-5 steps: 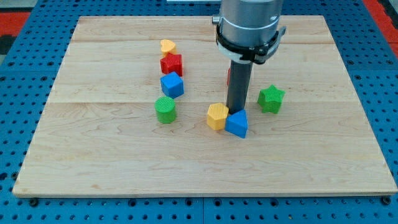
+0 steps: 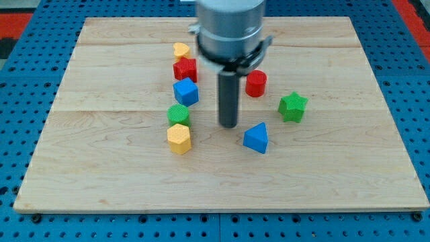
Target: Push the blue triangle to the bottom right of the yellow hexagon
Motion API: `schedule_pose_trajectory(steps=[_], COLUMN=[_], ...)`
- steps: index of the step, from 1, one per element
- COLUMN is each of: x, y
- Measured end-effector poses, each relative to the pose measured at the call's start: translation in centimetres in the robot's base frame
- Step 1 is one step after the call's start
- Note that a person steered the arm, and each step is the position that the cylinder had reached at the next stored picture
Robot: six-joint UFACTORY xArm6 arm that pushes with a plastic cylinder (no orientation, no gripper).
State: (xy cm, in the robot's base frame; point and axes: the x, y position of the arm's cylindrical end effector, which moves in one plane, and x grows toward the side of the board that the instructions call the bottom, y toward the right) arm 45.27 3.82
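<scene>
My tip [image 2: 229, 126] rested on the surface [image 2: 336, 175] between the yellow hexagon [image 2: 179, 138] and the blue triangle [image 2: 256, 138], touching neither — there was no pincer, only the bare rod. The triangle lay to the view's right of the hexagon, well apart, at about the same level. A green cylinder [image 2: 178, 114] touched the hexagon's upper side; a green star [image 2: 293, 106] stood to the triangle's upper right.

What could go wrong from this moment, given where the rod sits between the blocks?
My tip stands between the yellow hexagon and the blue triangle, up-left of the triangle. A careless push could send the triangle toward the green star. The hexagon touches the green cylinder, so a stray sweep left would disturb both.
</scene>
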Motion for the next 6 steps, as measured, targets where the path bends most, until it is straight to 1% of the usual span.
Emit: schedule_pose_trajectory(steps=[1,2,3,4,6], x=[1.3,6.0,7.2,6.8,3.2], y=[6.8,5.6,1.3,1.3,1.0])
